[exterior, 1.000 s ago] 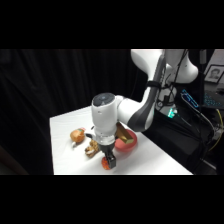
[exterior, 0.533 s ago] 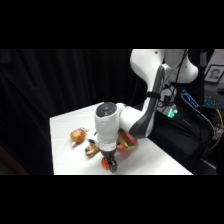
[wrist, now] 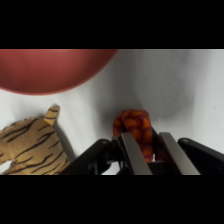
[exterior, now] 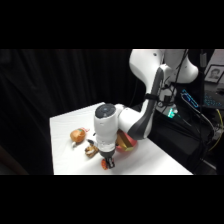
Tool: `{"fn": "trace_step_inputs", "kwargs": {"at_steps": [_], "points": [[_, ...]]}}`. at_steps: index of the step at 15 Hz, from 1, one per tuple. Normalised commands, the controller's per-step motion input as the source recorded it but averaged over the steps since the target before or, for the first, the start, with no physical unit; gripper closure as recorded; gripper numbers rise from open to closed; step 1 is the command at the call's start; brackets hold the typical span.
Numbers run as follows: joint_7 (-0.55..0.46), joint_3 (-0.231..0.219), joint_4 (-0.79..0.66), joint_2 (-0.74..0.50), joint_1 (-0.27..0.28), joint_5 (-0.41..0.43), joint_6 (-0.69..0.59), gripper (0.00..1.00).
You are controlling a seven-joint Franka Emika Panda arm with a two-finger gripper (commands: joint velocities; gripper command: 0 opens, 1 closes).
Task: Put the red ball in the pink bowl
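The red ball (wrist: 132,125), speckled red-orange, rests on the white table between my two fingers. My gripper (wrist: 145,140) is shut on it, the left finger lying over part of the ball. Seen from the side, the gripper (exterior: 108,162) is low at the table's front, with the red ball (exterior: 104,164) at its tip. The pink bowl (wrist: 50,70) fills the wrist view's upper left. In the side view the pink bowl (exterior: 127,143) is mostly hidden behind the arm, just back and right of the gripper.
A tiger-striped soft toy (wrist: 30,147) lies close to the left of the ball, just below the bowl. From the side, that toy (exterior: 91,149) and an orange-tan round object (exterior: 77,135) sit left of the gripper. The table's front edge (exterior: 120,172) is near.
The arm came down a little a second ago, bringing the gripper to the table at the ball. It has held there since. The other objects have not moved.
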Motion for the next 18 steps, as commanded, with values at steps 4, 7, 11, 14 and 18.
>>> {"fn": "trace_step_inputs", "kwargs": {"at_steps": [4,7,11,14,18], "points": [[0.03,-0.055,-0.07,-0.15,0.070,0.053,0.08,0.98],[0.00,-0.025,-0.21,-0.37,0.068,0.045,0.04,0.98],[-0.03,-0.002,-0.28,-0.45,0.052,0.012,-0.08,0.97],[-0.10,0.046,-0.33,-0.48,-0.017,-0.007,-0.22,0.97],[-0.17,0.106,-0.34,-0.51,-0.092,-0.006,-0.27,0.97]]}}
